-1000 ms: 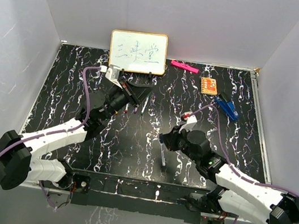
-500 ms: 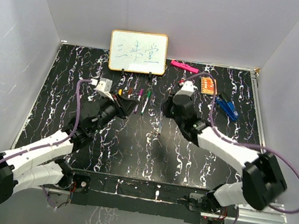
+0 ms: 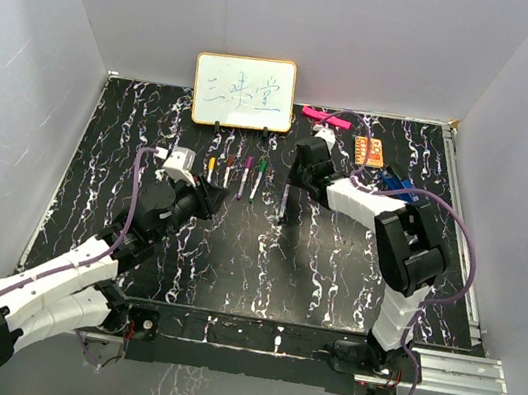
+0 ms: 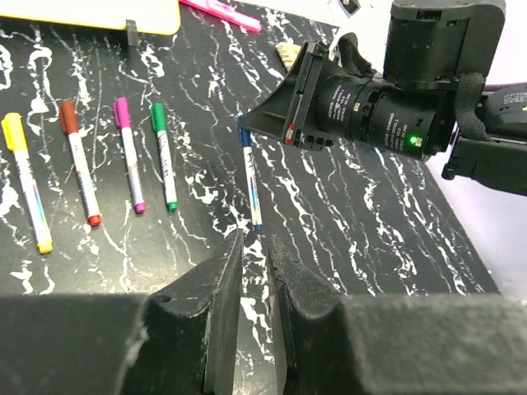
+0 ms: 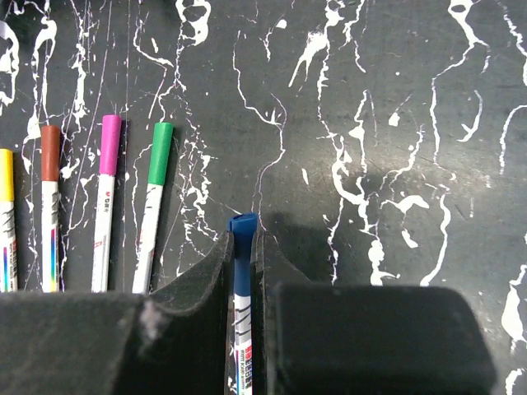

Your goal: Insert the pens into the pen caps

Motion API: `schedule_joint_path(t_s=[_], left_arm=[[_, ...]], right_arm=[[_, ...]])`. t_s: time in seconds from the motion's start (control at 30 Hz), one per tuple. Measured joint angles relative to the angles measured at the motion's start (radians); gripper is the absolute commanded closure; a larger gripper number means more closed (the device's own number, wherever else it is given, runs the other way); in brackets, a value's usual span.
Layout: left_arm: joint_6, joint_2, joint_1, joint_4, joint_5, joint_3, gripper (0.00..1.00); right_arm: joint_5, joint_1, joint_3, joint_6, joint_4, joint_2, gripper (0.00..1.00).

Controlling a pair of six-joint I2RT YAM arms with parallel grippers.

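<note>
**Fig.** Task near its end, as judged. Four capped pens are laid side by side in a row on the table (image 4: pixel 370 214): yellow pen (image 4: pixel 25 185), brown pen (image 4: pixel 80 164), magenta pen (image 4: pixel 130 169), green pen (image 4: pixel 163 169). The blue pen (image 5: pixel 241 313) is clamped in the right gripper (image 5: pixel 244 243), just beside the row, w/ a blue cap (image 5: pixel 241 224) fitted on its end. Only the set-down appears to remain. The left gripper (image 4: pixel 255 240) is narrowly parted, w/ nothing between the jaws.

- **R. wrist view:** the clamp on the barrel is shown close-up; it is shown smaller in the top view.
- **L. wrist view:** the blue pen's full length is seen.
- **Top view:** a whiteboard (image 3: pixel 244 91) is seen behind the row.
</note>
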Motion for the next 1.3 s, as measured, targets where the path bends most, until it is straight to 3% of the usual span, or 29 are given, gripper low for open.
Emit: schedule_joint_path(t_s=[0.63,1.0,1.3], left_arm=[[0.026,-0.001,0.0,-0.096,-0.042,0.0,0.81],[0.026,0.002,0.0,-0.107,-0.059,0.0,0.74],[0.027,0.008,0.0,-0.123,-0.067,0.0,0.68]], right_arm=[[-0.06,-0.018,0.278,0.04,0.0,0.277,1.0],[-0.072,-0.027,0.285,0.037,0.005,0.32,0.52],[-0.074,-0.028,0.274,0.005,0.024,0.306,0.42]])
